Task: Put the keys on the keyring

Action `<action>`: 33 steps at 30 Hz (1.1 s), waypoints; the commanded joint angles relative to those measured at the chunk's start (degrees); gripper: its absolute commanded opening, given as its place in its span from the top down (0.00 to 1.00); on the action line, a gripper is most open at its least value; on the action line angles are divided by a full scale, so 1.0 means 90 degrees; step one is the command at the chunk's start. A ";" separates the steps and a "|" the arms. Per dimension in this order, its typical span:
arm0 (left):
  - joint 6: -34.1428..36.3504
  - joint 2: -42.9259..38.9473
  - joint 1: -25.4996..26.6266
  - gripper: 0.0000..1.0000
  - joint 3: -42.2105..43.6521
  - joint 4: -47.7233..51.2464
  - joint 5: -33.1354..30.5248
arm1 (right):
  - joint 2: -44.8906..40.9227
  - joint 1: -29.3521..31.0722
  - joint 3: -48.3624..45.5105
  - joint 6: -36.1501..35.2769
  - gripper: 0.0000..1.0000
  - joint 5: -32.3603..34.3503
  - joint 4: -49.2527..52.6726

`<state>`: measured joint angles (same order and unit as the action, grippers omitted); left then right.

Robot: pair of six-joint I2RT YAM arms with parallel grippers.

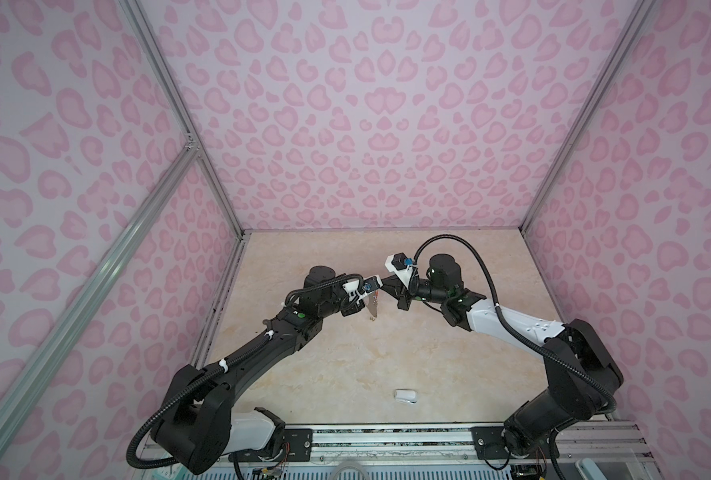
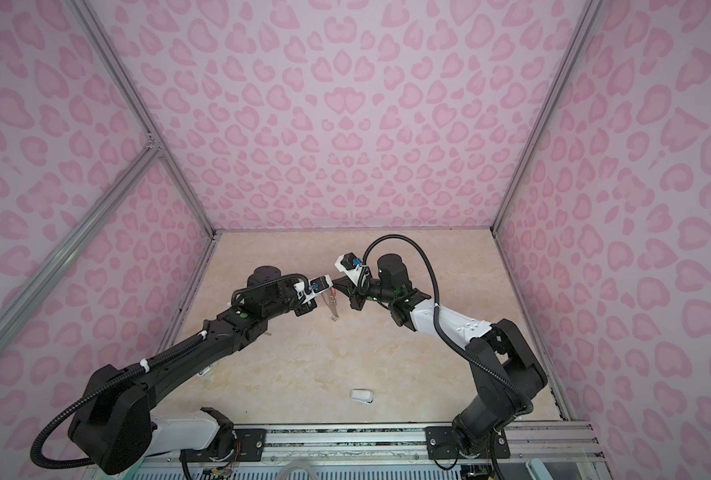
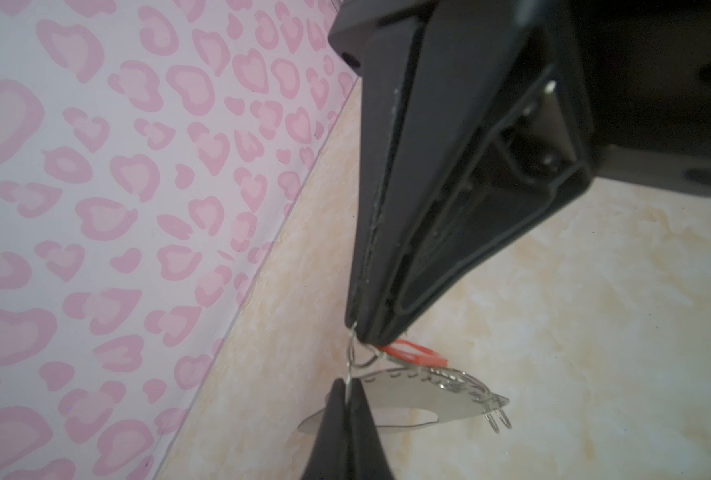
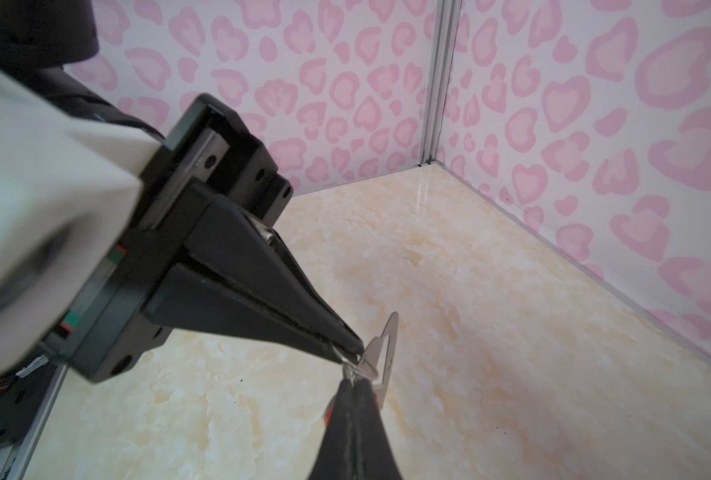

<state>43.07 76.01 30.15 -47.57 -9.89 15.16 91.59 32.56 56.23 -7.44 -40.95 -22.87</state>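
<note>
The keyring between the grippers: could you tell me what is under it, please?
Only bare table shows under the hanging keyring. In the right wrist view the right gripper hides part of that patch.

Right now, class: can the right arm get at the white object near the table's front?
Probably not yet: nothing blocks the white object, but the right gripper is shut on a wire ring by the keyring.

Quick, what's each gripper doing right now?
Left gripper: closed, pinching a wire ring of the keyring.
Right gripper: closed, apparently on a wire ring of the keyring.
</note>
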 commanded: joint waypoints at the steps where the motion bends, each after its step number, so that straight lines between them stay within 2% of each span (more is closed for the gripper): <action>1: 0.0045 0.0017 0.0019 0.97 -0.0056 0.0129 0.0108 | -0.0025 -0.0041 -0.0096 0.0096 1.00 0.0170 -0.0456; 16: 0.0034 -0.0090 0.0019 0.97 -0.0040 0.0133 0.0303 | 0.0130 -0.0033 0.0422 -0.0305 1.00 0.0611 0.1060; 26: -0.0116 0.0049 0.0100 0.97 -0.0190 0.0161 0.0258 | 0.0079 0.0053 0.0453 -0.0163 1.00 0.0649 0.0941; 33: 0.0059 0.0132 0.0260 0.97 -0.0222 0.0315 0.0008 | -0.0025 0.0066 0.0394 -0.0139 1.00 0.0670 0.0855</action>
<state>42.50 76.93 31.97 -48.97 -7.75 12.60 91.83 33.26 60.12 -9.15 -37.65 -12.40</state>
